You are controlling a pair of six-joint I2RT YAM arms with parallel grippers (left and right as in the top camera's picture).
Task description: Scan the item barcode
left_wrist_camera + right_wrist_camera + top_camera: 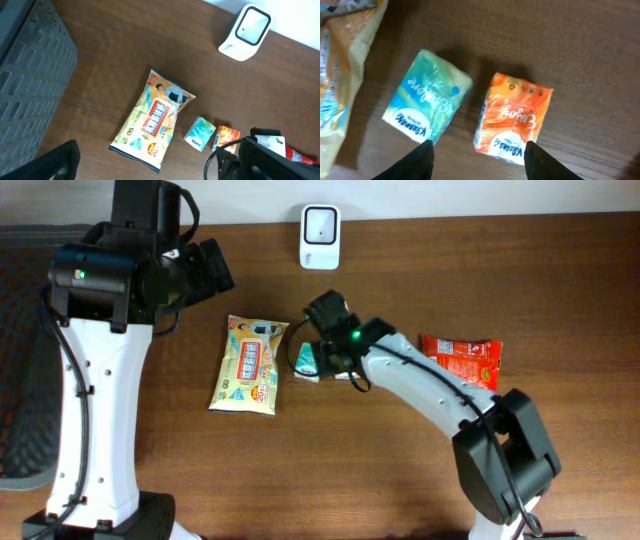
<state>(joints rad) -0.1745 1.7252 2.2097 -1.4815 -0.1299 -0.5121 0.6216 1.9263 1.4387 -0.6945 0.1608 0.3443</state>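
Dark brown wood grain covers the bench [520, 270], and off its left edge lies a dark grey gridded surface [30, 75]; what it belongs to I cannot tell. A white barcode scanner [320, 237] stands at the far edge, near the middle, with its window facing up.

Four soft packs lie on the bench. A yellow printed snack packet [250, 365] lies flat left of centre. Just to its right is a green Kleenex tissue pack [427, 107], and beside that, apart by a narrow strip of wood, an orange tissue pack [512, 117]. Both tissue packs lie flat and slightly tilted. A red snack packet [462, 360] lies well off to the right, past the right arm.

From overhead, the right claw [479, 145] hangs low over the two tissue packs and hides most of the orange one. In the right wrist view its two dark fingertips [426, 152] are spread apart. The near end of the orange pack sits between them, with bare wood showing on the left side, so the claw is released and grasps nothing.

The left claw [215, 268] is held up at the far left, well apart from every pack. It is spread wide and carries nothing.
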